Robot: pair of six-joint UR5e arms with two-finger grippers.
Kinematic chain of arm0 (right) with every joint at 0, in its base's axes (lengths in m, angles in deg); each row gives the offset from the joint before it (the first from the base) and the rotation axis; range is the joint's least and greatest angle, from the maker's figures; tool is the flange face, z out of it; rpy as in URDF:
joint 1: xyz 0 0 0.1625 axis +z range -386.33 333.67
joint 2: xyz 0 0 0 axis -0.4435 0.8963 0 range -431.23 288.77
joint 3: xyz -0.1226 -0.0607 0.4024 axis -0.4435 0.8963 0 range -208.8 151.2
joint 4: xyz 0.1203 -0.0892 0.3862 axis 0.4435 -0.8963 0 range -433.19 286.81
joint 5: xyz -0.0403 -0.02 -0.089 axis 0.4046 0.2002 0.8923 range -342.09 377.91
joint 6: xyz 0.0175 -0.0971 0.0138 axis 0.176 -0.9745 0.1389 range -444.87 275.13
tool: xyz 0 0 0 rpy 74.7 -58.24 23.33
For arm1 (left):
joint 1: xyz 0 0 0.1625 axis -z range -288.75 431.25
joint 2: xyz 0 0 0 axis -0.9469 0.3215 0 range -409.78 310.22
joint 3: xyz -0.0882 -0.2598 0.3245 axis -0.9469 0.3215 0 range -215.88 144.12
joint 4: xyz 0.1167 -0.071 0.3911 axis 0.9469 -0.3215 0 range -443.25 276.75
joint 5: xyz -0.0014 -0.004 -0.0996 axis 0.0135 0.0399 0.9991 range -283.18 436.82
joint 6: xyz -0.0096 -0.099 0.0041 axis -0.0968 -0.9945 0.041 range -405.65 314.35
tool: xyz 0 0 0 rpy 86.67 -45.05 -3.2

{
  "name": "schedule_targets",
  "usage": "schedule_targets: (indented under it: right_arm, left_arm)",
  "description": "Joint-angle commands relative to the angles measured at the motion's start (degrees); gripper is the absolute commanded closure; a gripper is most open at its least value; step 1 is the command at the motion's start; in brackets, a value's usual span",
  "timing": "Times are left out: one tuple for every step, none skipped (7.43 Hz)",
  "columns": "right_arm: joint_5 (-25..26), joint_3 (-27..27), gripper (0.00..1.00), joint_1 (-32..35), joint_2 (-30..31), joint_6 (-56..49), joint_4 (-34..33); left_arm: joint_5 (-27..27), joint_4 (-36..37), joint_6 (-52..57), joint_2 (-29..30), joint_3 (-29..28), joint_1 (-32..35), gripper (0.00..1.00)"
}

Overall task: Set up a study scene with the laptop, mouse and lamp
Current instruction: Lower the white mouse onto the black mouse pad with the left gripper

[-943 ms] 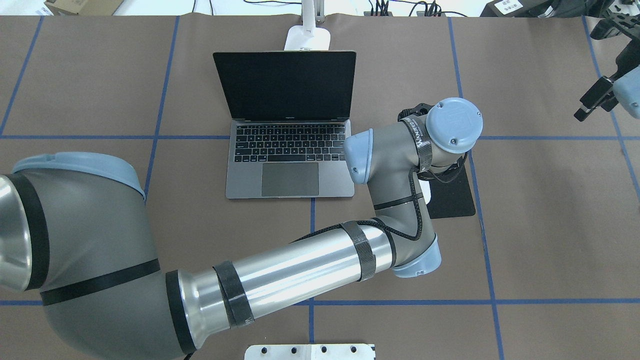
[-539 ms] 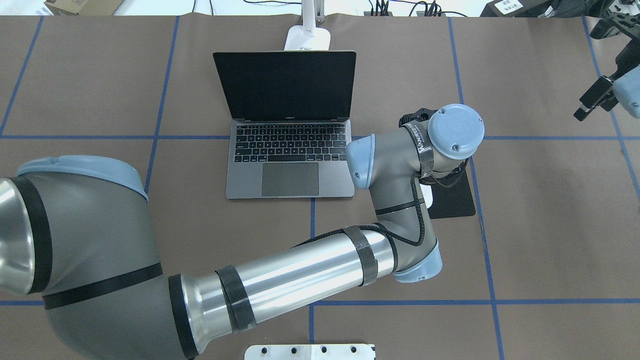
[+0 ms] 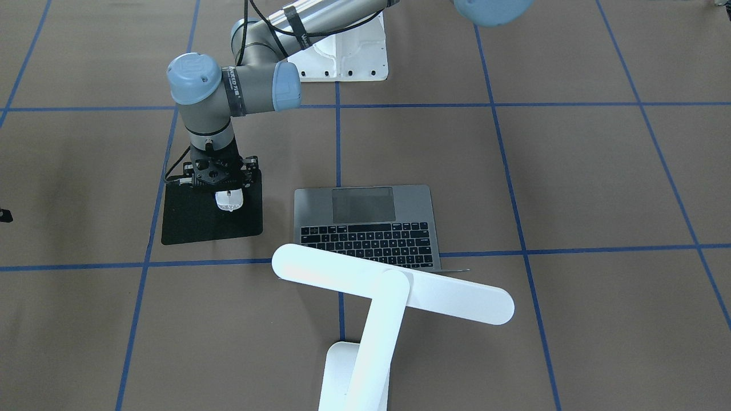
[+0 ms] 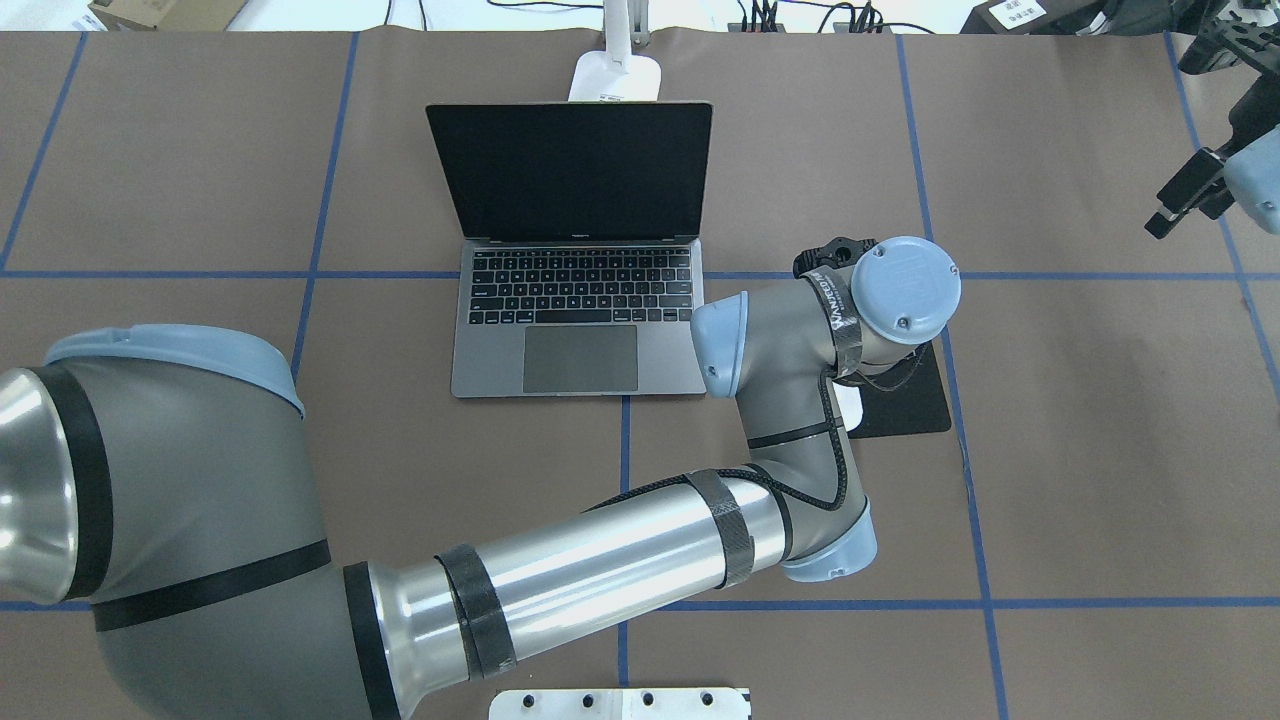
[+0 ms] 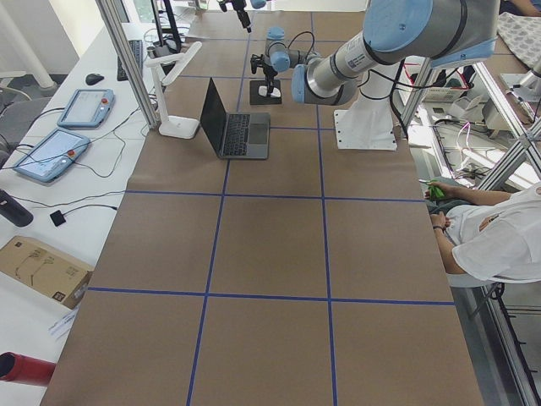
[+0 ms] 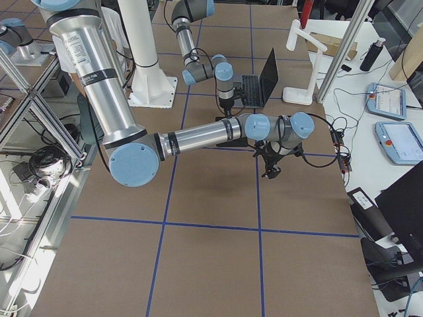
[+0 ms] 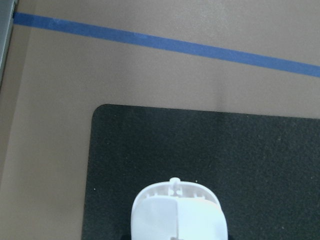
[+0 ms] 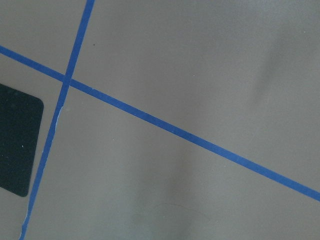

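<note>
1. Left gripper [image 3: 227,192] stands upright over the black mat [image 3: 191,225], apparently pinching the mouse [image 7: 178,215]; pads hidden.
2. The mouse sits over the mat's robot-side half; contact with the mat undeterminable. Releasing from height could bounce or skew the smooth shell.
3. Wrist housing [image 4: 720,335] hangs close beside the laptop [image 4: 580,300]; sideways drift would nudge it.
4. Lamp [image 3: 394,288] behind the laptop, well clear. Right gripper [image 4: 1180,205] far off; closure cannot be told.

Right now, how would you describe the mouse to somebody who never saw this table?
Find the open grey laptop on the brown table. Beside it, on the robot's right, lies a flat black mat, and the mouse is right over it. It is the only small white oval; the white lamp is far taller.
</note>
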Motion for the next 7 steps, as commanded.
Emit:
schedule_targets:
  right_arm:
    - [-0.20,-0.02,0.01,0.00,-0.02,-0.08,0.00]
    - [-0.20,-0.02,0.01,0.00,-0.02,0.00,0.00]
    - [-0.20,-0.02,0.01,0.00,-0.02,0.00,0.00]
    - [-0.20,-0.19,0.01,0.00,-0.10,0.00,0.00]
    - [-0.20,-0.46,0.01,0.00,-0.19,0.44,0.00]
    - [-0.20,-0.55,0.01,0.00,-0.19,0.44,0.00]
    - [-0.11,-0.46,0.01,0.00,-0.19,0.44,0.09]
  left_arm:
    - [-0.01,-0.12,0.05,0.00,-0.07,-0.01,0.11]
    - [-0.10,-0.12,0.05,0.00,-0.07,-0.01,0.00]
    - [-0.10,-0.12,0.14,0.00,0.02,-0.01,0.00]
    - [-0.02,-0.04,0.49,0.00,0.54,0.08,0.00]
    - [0.16,0.31,1.01,-0.26,2.29,0.34,0.00]
    - [0.77,2.67,1.10,-2.70,7.44,0.96,0.00]
    - [4.17,10.43,2.50,-9.86,19.85,2.01,0.00]
